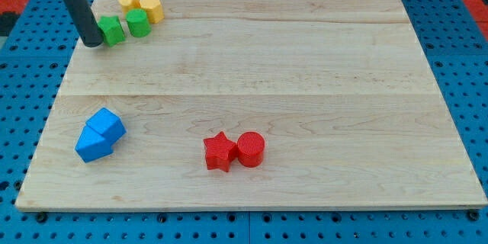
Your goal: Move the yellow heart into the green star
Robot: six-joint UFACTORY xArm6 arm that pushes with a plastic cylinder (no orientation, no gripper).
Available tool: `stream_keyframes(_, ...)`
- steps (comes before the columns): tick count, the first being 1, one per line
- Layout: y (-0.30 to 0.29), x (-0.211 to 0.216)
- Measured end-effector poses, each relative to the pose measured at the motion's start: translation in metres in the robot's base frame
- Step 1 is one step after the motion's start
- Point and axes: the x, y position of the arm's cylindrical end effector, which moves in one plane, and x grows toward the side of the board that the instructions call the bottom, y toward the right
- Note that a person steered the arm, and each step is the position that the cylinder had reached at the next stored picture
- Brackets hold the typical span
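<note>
Rod (78, 8) cut off by the view's top edge, upper part out of sight. My tip (92, 43) just beside the left green block (113, 30), contact impossible to judge. Left green block a star, right one a cylinder; the left of the two yellow blocks (142, 4) is the heart. Right green block (138, 23) partly covering the yellow one behind it. Two blue blocks (100, 134) overlapping, rear one partly hidden. Table (305, 84) corner at the view's bottom right cut off.
</note>
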Motion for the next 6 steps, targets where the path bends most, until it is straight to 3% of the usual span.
stream_keyframes(1, 0.004, 0.001)
stream_keyframes(3, 0.005, -0.036)
stream_keyframes(4, -0.028, -0.042)
stream_keyframes(5, -0.051, -0.088)
stream_keyframes(6, -0.007, -0.141)
